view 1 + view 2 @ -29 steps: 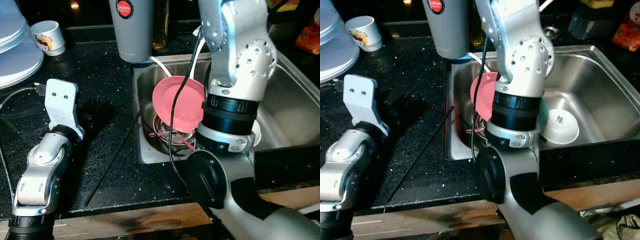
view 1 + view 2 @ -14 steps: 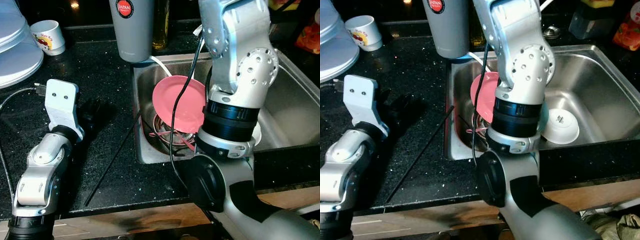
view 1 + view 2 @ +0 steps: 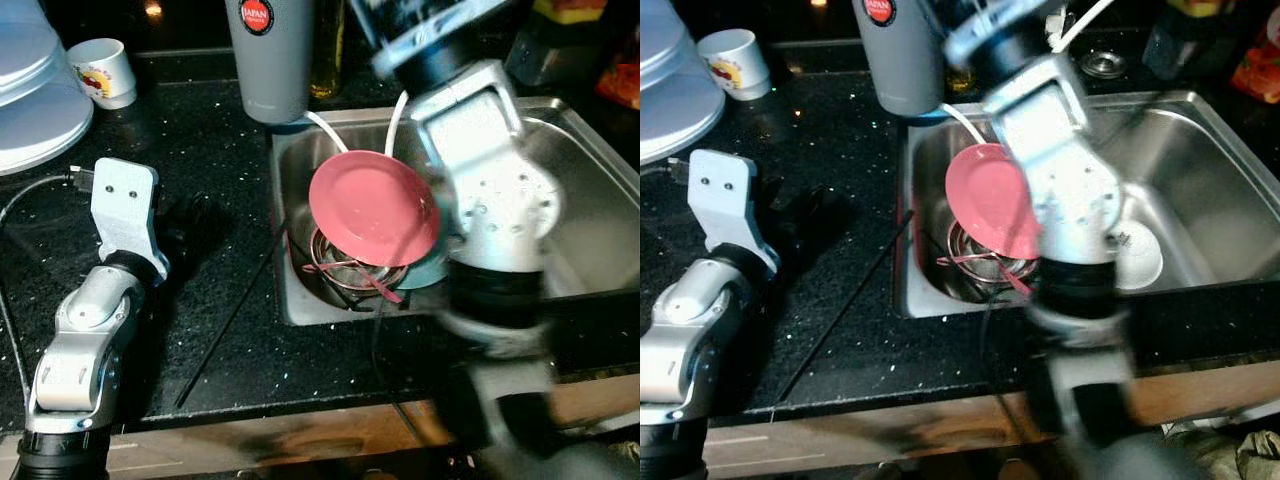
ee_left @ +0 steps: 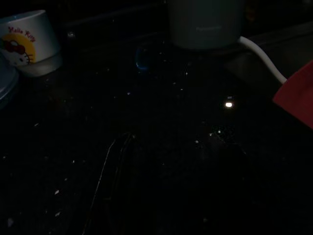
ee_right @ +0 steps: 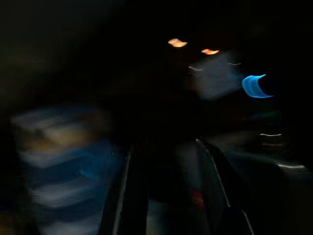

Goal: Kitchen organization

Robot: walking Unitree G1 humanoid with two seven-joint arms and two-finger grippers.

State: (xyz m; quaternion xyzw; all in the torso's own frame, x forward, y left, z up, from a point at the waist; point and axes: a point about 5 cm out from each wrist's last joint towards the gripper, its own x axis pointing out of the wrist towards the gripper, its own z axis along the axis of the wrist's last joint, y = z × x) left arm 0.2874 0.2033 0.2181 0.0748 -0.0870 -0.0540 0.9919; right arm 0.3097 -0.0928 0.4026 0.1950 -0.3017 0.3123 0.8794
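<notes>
fingers: left gripper (image 3: 190, 225) empty, right gripper grip cannot be told | pink plate (image 3: 372, 208) propped tilted in sink (image 3: 590, 170) | risk: plate knocked by blurred right arm (image 3: 490, 200)

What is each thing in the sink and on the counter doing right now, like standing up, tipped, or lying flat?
Pink plate: tilted, propped on the wire rack in the sink.
Wire rack: sitting in the sink's left end.
White bowl: upside down on the sink floor.
Cup: upright on the counter.
Grey canister: upright by the sink.
Black stick: lying flat on the counter.
Left end effector: resting on the counter.
Right arm: blurred, over the sink.
</notes>
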